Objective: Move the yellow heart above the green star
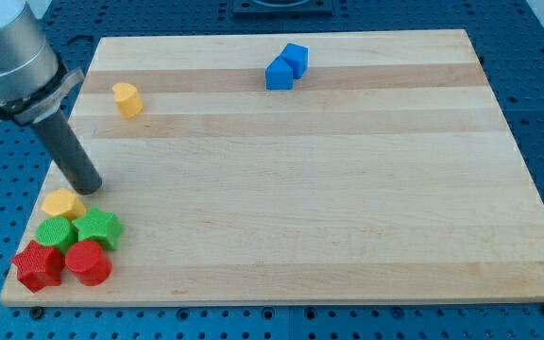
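Now my tip stands just above the yellow hexagon, almost touching it, near the wooden board's lower left corner. This hexagon lies directly above-left of the green star, touching it. The arm carries only a rod, without jaws, so it holds nothing.

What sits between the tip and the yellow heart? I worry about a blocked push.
Nothing: in the camera view my tip ends below the yellow heart, above the green star.

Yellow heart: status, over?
My tip below yellow heart. Yellow hexagon touching green star, at its upper left. Green cylinder crowds alongside.
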`<action>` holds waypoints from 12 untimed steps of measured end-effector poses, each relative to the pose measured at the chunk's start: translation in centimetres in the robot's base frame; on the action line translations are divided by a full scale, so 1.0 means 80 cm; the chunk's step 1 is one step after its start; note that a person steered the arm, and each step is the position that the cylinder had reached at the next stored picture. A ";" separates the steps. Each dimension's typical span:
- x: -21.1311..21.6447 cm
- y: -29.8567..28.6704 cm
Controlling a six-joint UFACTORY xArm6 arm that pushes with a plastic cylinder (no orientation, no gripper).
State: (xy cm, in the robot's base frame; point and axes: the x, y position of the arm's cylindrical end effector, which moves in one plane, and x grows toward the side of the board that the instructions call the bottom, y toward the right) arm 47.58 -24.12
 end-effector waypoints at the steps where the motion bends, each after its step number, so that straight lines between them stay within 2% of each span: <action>1: -0.047 -0.022; 2: -0.084 -0.074; 3: -0.089 -0.080; 4: -0.138 -0.080; 5: -0.211 -0.069; 6: -0.232 -0.025; 7: -0.204 0.029; 9: -0.081 0.045; 10: -0.048 0.050; 11: -0.057 0.050; 12: -0.087 0.045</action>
State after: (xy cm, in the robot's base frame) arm 40.59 -20.53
